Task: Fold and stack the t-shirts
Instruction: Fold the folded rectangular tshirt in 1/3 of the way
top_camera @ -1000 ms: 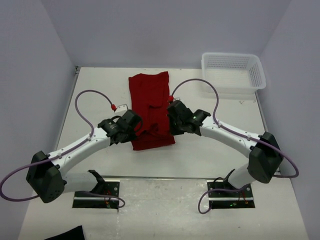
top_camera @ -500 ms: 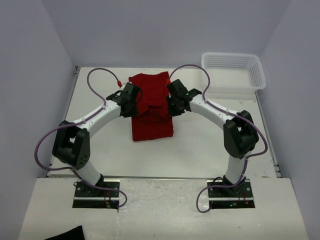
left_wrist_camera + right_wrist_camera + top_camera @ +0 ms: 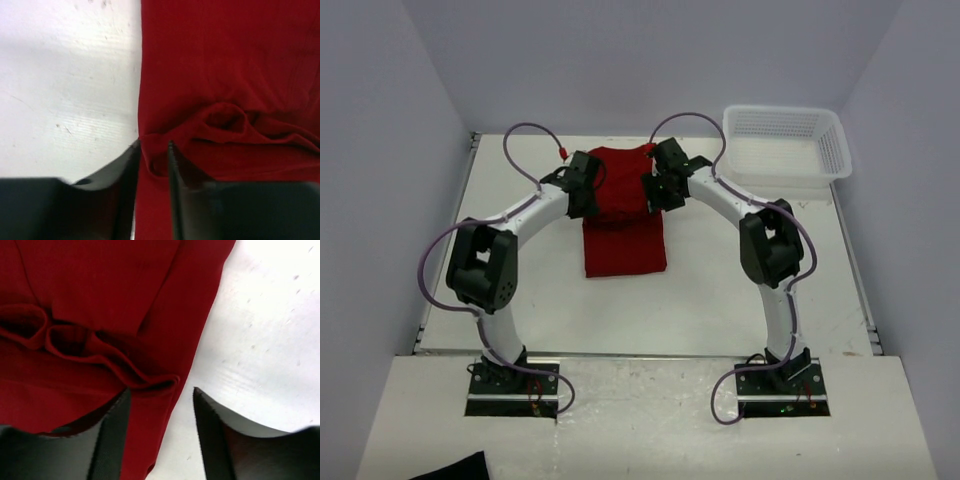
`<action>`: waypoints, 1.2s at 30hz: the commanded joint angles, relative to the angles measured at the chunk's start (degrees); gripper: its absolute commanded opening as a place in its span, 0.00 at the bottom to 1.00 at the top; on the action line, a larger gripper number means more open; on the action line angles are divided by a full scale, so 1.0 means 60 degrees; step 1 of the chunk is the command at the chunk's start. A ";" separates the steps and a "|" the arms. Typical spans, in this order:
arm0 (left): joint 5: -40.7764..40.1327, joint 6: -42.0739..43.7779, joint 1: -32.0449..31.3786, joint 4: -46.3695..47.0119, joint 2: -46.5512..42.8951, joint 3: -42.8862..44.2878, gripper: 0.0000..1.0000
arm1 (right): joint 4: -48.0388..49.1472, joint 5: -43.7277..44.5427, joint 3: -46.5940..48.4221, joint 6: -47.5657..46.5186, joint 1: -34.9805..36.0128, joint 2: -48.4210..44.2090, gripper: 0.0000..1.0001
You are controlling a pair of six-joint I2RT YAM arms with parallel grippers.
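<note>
from wrist views only: left claw (image 3: 153, 145) ajar, right claw (image 3: 161, 390) wide, t-shirt (image 3: 225, 60) bunched.

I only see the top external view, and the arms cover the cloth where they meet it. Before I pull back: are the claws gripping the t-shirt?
Observer: The right claw is open. Its outer finger stands over bare table, clear of the t-shirt.
Operator: And the left one?
Observer: The left claw is only narrowly parted, with the shirt's side edge bunched between its tips. I cannot tell whether it pinches.
Operator: Does the folded part lie flat?
Observer: No. A raised ridge of cloth runs across the shirt just ahead of both claws.
</note>
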 commanded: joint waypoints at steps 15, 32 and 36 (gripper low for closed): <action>0.3749 0.0789 -0.0450 0.2257 -0.1939 -0.1369 0.00 | 0.1417 -0.2117 -0.3436 0.1480 -0.0099 -0.4389 0.00; 0.7901 0.0789 -0.0275 0.5657 0.1049 -0.1460 0.00 | 0.2144 -0.4778 -0.3721 0.2320 -0.0129 -0.0951 0.00; 0.8077 0.0760 -0.0099 0.5862 0.1709 -0.1255 0.00 | 0.1759 -0.3737 -0.3865 0.2289 -0.0100 -0.0567 0.00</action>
